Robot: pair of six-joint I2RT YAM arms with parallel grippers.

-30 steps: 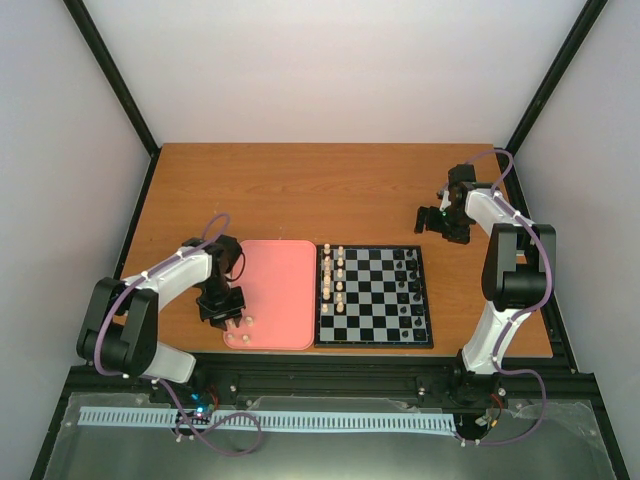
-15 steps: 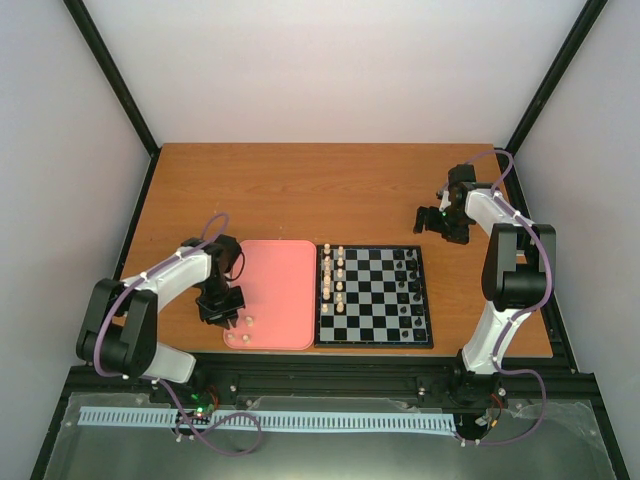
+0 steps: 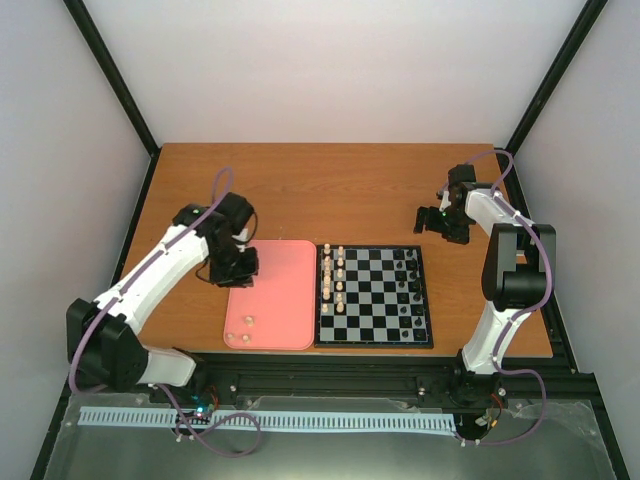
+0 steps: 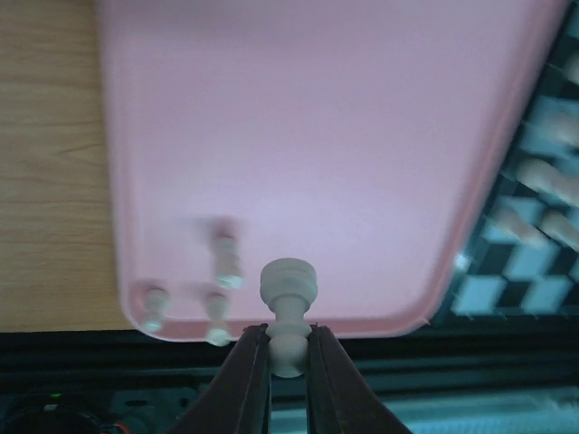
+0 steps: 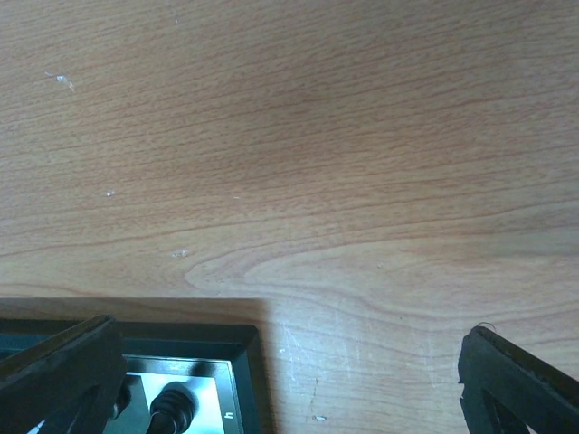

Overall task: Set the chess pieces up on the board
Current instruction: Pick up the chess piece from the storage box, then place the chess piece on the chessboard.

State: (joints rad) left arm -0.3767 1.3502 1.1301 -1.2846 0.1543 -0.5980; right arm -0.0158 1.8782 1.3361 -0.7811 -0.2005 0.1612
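The left claw [image 3: 238,265] is hanging over the pink tray [image 3: 280,290], beside the board [image 3: 375,343]. From up here I cannot tell what it is holding.

Its own camera is showing it pinching one white piece [image 4: 288,289]. Three more pieces [image 4: 222,262] are lying on the tray. Next, I think, it needs carrying to an empty square.

The right claw [image 5: 289,339] is gaping wide over the table [image 5: 317,136], holding nothing.

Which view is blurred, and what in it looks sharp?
Left wrist view: the pink tray, the loose pieces on it and the board are smeared; the held piece and left gripper are sharp. Right wrist view: the table shows crisp grain.
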